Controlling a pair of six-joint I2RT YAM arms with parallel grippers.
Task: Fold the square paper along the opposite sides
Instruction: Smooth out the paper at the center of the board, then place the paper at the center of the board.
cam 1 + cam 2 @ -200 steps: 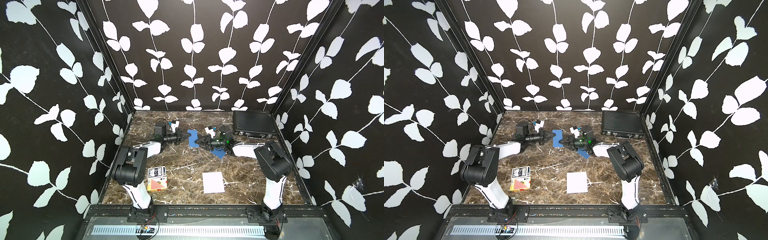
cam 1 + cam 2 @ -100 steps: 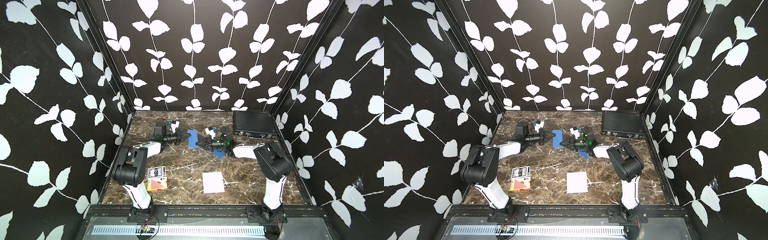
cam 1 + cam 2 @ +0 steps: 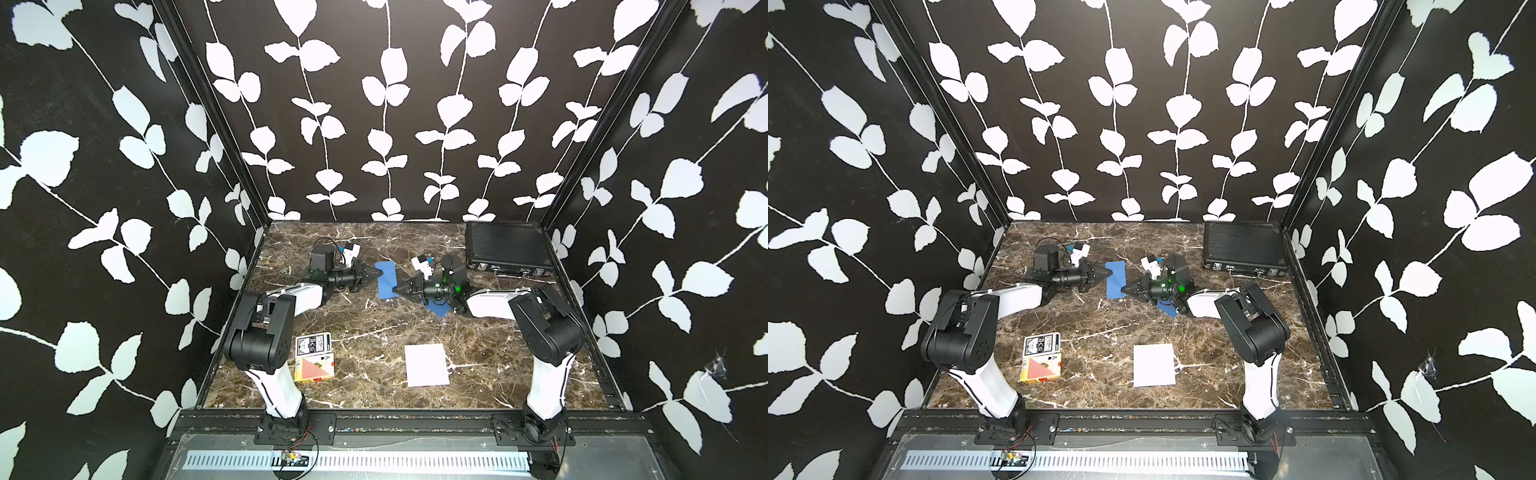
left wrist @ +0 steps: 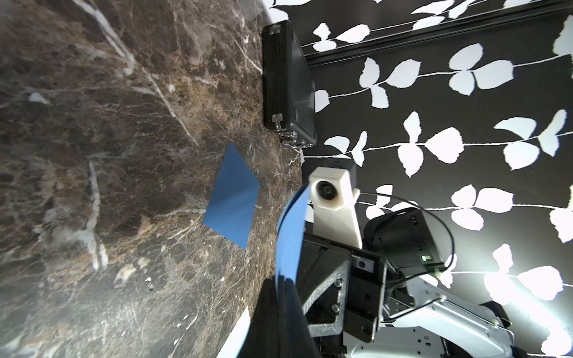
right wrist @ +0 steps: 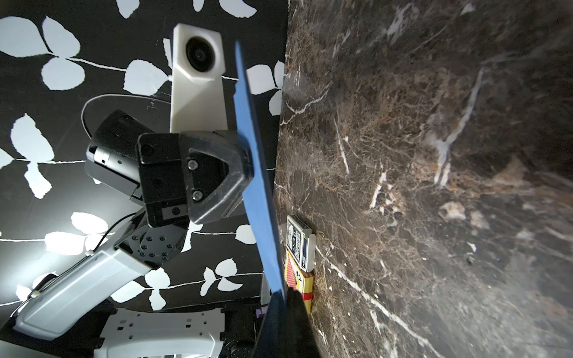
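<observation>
The square paper [image 3: 385, 279] is blue and hangs lifted off the marble table [image 3: 374, 395], held between both grippers. My left gripper [image 3: 379, 274] is shut on its left edge and my right gripper [image 3: 395, 289] is shut on its near right corner; both top views show this, with the square paper [image 3: 1116, 279] between the left gripper [image 3: 1111, 272] and the right gripper [image 3: 1123, 288]. In the left wrist view the paper [image 4: 291, 235] curves away from the shut left gripper [image 4: 283, 280]. The right wrist view has the sheet [image 5: 254, 173] seen edge-on, running from the right gripper [image 5: 286, 289].
A second blue sheet [image 3: 439, 309] lies flat under the right arm, also in the left wrist view [image 4: 232, 196]. A white sheet [image 3: 427, 365] lies at the front. Two card boxes [image 3: 313, 357] sit front left. A black case [image 3: 505, 249] stands at the back right.
My right gripper has closed its jaws on the blue paper's edge. The left gripper has kept its hold and both arms have barely moved.
</observation>
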